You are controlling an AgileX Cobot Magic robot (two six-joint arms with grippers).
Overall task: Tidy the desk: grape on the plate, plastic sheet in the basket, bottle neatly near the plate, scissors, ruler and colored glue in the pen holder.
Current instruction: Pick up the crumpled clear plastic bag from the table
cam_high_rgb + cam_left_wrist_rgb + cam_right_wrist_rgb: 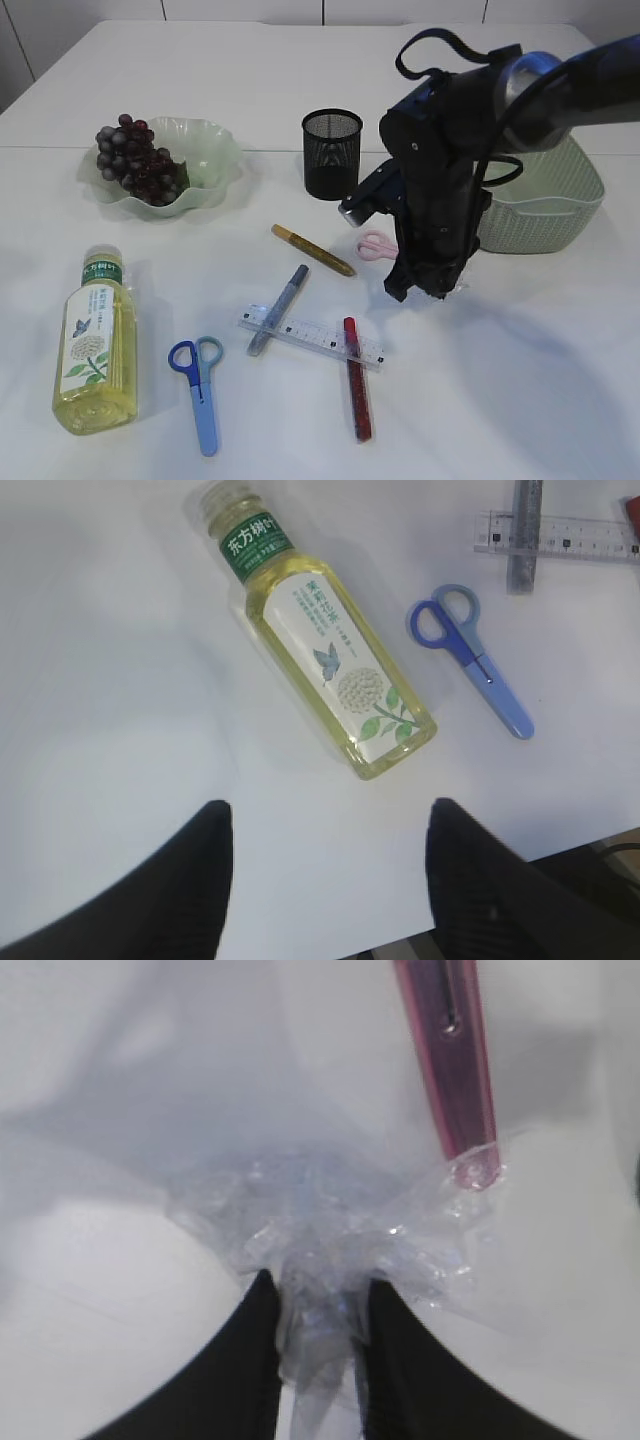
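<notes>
Two dark fingers of my right arm are pinched in on a crumpled plastic sheet, the clear film bunched up between them and fanning out wrinkled and glinting on the white counter. A pink pair of scissors lies at the sheet's far edge, its tip touching the film. From outside, my right arm reaches in from the right, bends sharply at the wrist and points straight down, just in front of the pale green basket and right beside the pink handles.

My left fingers stand well apart, holding nothing, hovering above bare counter. Ahead of them the bottle lies on its side, yellowish liquid, green cap band, flower label. Blue scissors lie just beside it, apart from it.

Further out, the clear ruler rests across a grey glue pen and a red one; a gold one lies nearer the black mesh pen holder. Grapes sit on the green plate.
</notes>
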